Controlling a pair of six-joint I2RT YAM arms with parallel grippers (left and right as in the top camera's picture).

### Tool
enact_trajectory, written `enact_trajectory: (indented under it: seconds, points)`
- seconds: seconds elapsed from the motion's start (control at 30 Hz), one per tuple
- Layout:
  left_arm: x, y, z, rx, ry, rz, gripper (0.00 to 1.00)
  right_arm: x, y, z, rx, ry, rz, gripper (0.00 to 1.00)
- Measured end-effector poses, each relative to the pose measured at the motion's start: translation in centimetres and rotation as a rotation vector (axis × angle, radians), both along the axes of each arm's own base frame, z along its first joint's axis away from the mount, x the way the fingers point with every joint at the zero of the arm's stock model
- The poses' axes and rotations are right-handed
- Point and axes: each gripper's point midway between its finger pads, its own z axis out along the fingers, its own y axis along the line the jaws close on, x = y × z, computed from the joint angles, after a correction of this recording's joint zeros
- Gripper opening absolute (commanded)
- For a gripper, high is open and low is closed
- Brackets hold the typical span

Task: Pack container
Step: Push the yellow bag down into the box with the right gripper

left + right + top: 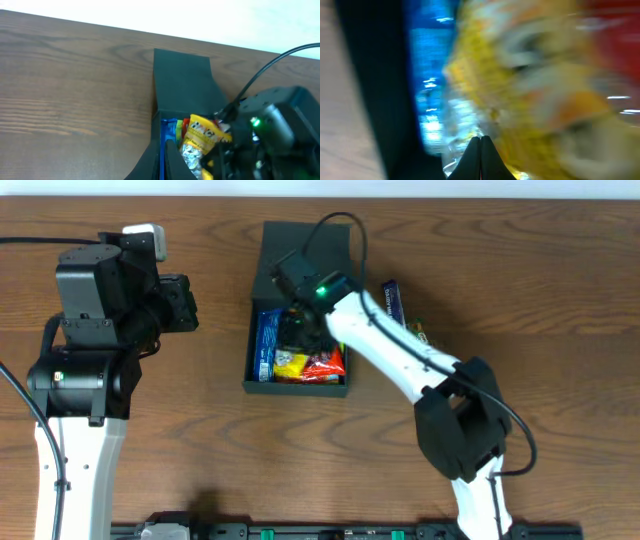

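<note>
The matte black rectangular cardboard container point(262, 298) sits at the middle of the brown wood-grain surface point(560, 270), slightly toward the far side. Its hinged flap lid point(300, 242) is folded open and lies back on the far side. Inside, a glossy blue packet point(265, 345) lies along the left wall. A yellow foil packet point(290, 365) is beside it at the near edge, and a red packet point(326, 364) fills the near right corner.

The right gripper point(297, 315) is down inside the container, over the packets and hiding the far part of the contents. In the blurred right wrist view its jaws are clenched tip to tip against the yellow foil, with nothing discernible between them. The white right arm point(390, 345) crosses the container's right wall diagonally from the near right. A black cable point(340, 216) loops from it over the lid.

Just right of the container, partly under that arm, a dark blue packet point(393, 302) lies on the surface. A small yellowish item point(417, 332) beside it is too covered to identify.

The left gripper point(185, 308) hovers well left of the container, pointing toward it. I cannot tell how its jaws stand.
</note>
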Motion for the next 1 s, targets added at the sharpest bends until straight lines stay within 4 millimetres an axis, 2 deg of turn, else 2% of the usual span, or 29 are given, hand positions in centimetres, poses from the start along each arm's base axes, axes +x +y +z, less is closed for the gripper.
enact_trajectory:
  seconds: [0.23,0.3,0.47,0.6,0.7,0.8,0.87,1.0]
  points:
    - [-0.1,0.0,-0.2,0.0,0.01,0.0,0.06,2.5,-7.3,-0.5,-0.092,0.057,-0.139,0.01]
    - [-0.1,0.0,-0.4,0.001,0.016,0.0,0.06,3.3,-8.6,-0.5,-0.092,0.055,-0.159,0.01]
    - [0.0,0.0,-1.0,0.001,0.041,0.0,0.06,3.5,-8.9,-0.6,-0.108,0.043,-0.144,0.01]
    - [-0.1,0.0,-1.2,0.002,0.049,0.0,0.06,3.2,-8.4,-0.4,-0.076,0.059,-0.128,0.04]
    - [-0.3,0.1,-1.6,0.005,0.068,0.003,0.06,3.6,-7.6,0.7,-0.04,0.045,-0.108,0.38]
    - [-0.5,0.2,-1.8,0.009,0.078,0.008,0.06,4.2,-7.1,1.6,-0.016,0.018,-0.097,0.47]
    - [-0.6,0.2,-1.9,0.01,0.082,0.009,0.06,4.6,-6.9,1.9,-0.006,0.003,-0.094,0.48]
    - [-0.6,0.3,-2.0,0.015,0.087,0.01,0.06,4.5,-6.6,2.1,0.01,0.005,-0.088,0.4]
